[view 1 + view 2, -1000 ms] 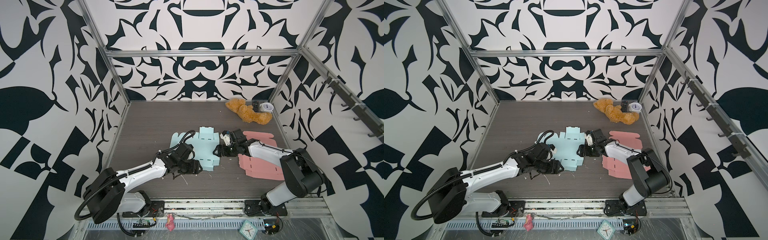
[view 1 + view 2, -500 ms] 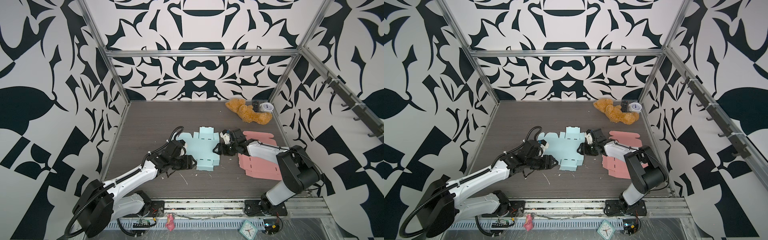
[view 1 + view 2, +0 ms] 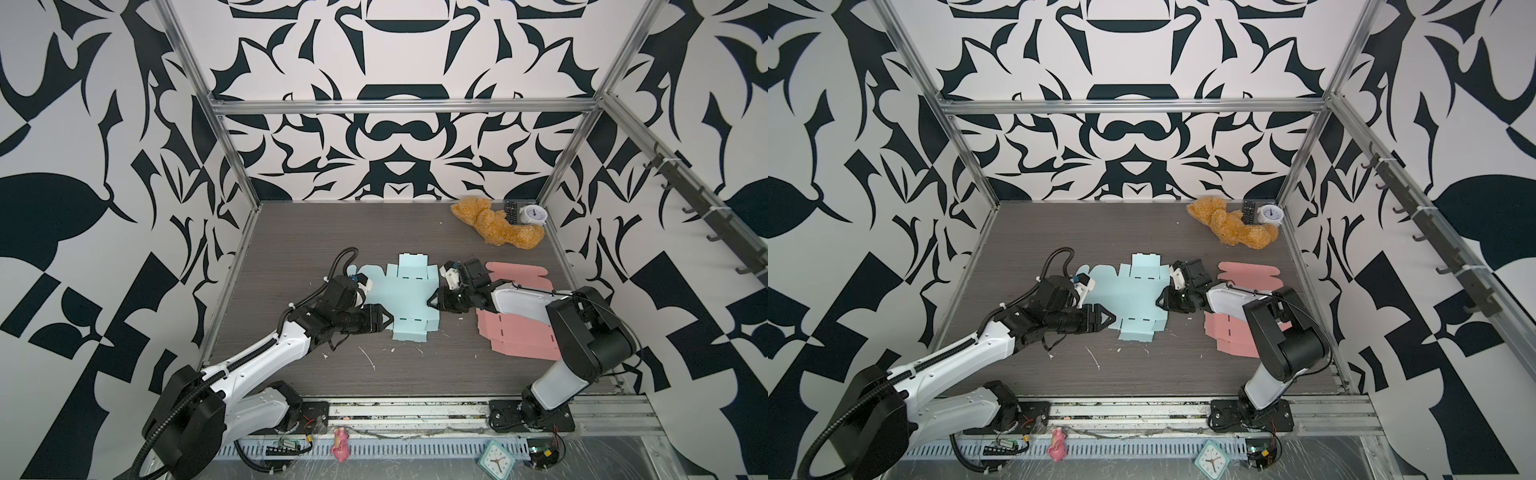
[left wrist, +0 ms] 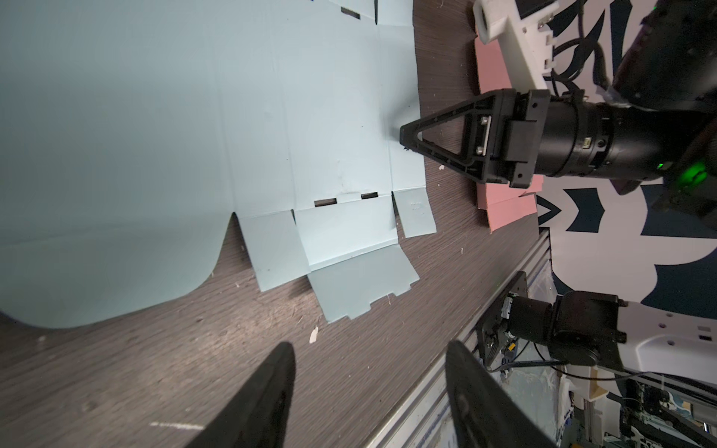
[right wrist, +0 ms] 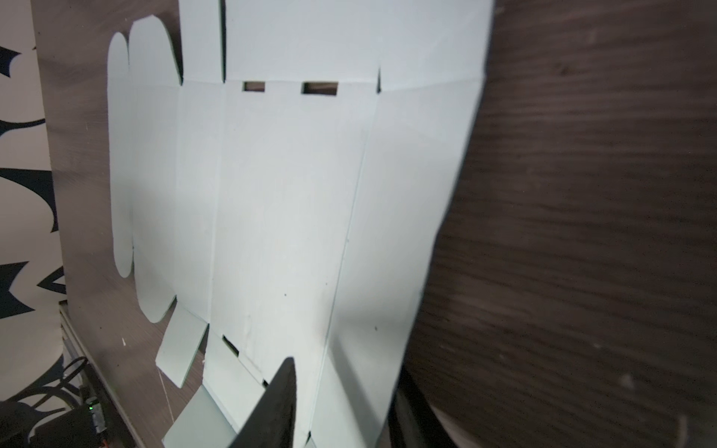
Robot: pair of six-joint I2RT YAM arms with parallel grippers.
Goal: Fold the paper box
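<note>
The paper box (image 3: 409, 297) is a light blue flat sheet lying in the middle of the table (image 3: 311, 249), and we cannot see all of it. In both top views the left arm covers part of its rounded flap toward the left edge, and each wrist view cuts it off. A pink sheet (image 3: 521, 336) toward the right edge is hidden across its middle by the right arm. In the right wrist view the table is blurred. There, one finger of the right gripper (image 5: 345, 366) disappears behind the blue sheet's right border while the other stands over it. The jaws are narrowed around this border, but we cannot tell if they really pinch it. The left gripper (image 4: 368, 349) has its jaws well apart over bare table, holding nothing, just beside the sheet's near-left flaps. Both arms reach low from the near edge, forearms almost level, grippers pointing toward each other across the sheet
</note>
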